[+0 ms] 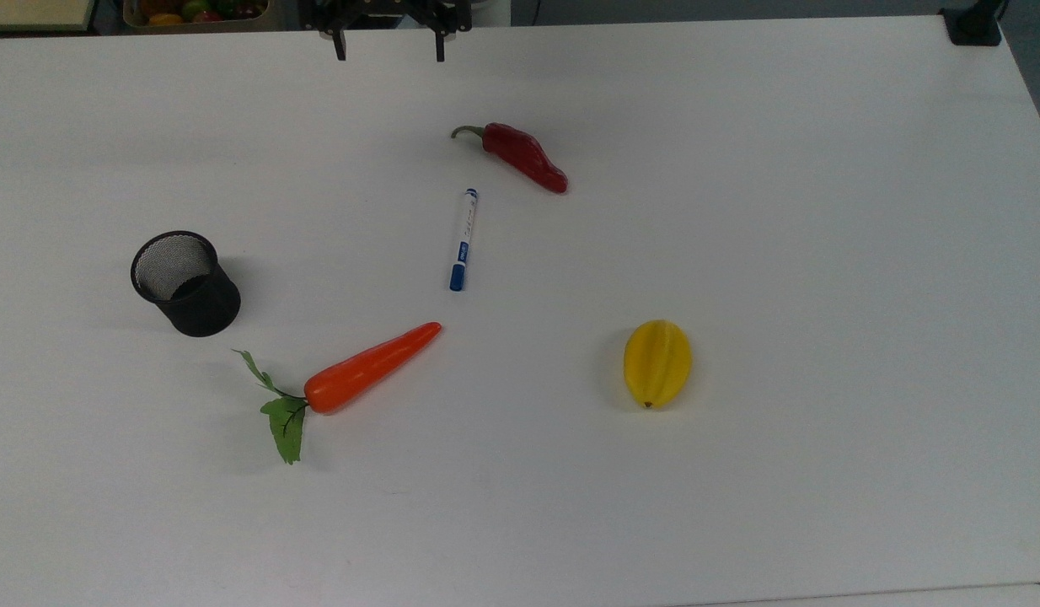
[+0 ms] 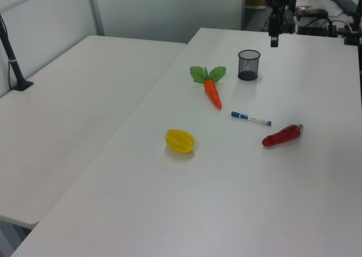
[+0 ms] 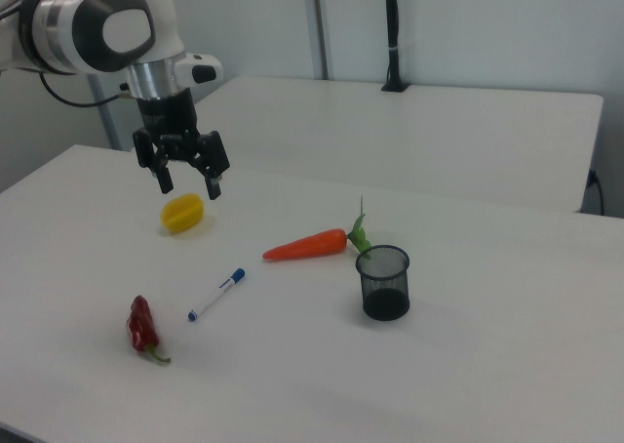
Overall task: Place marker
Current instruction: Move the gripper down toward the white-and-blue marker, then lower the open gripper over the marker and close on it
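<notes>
The marker (image 1: 463,240) lies flat on the white table (image 1: 823,253), a slim white pen with a blue cap; it also shows in the left view (image 2: 250,119) and the right view (image 3: 216,295). My gripper (image 3: 189,183) hangs open and empty well above the table, its two black fingers spread. In the top view the gripper (image 1: 389,51) sits at the table's far edge, above and to the left of the marker. In the left view the gripper (image 2: 274,40) hangs above the far side of the table.
A black mesh cup (image 1: 185,283) stands at the top view's left. An orange carrot (image 1: 360,371) lies below the marker, a red chilli (image 1: 524,157) above it, a yellow starfruit (image 1: 657,362) to the right. A bin of toy produce (image 1: 195,12) sits beyond the far edge.
</notes>
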